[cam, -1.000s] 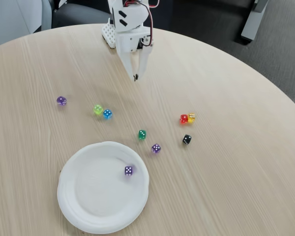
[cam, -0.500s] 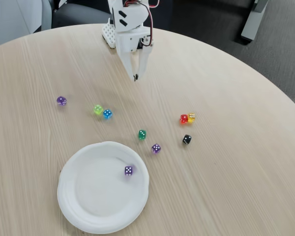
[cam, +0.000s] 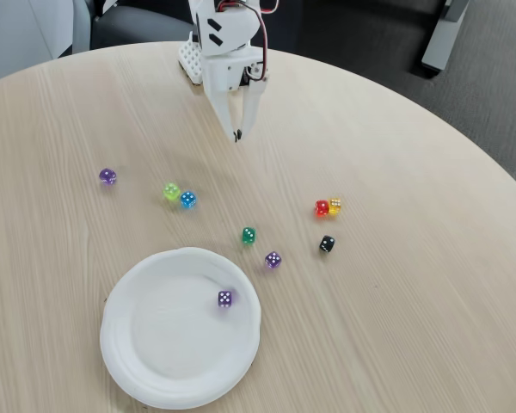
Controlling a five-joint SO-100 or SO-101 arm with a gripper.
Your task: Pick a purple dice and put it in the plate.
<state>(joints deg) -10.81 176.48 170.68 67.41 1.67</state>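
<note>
- Fixed view: the purple dice [cam: 225, 298] lies inside the plate [cam: 146, 372], toward its 2 o'clock rim.
- Gripper [cam: 236, 135] hangs at 12 o'clock from the plate, well apart, fingers drawn nearly together and holding nothing.
- Twin die [cam: 273, 259] sits on the table [cam: 413, 301], at 1 o'clock from the placed one.
- Versus earlier frames: no change; arm and dice unmoved.
- Judgement: placement looks done.
</note>
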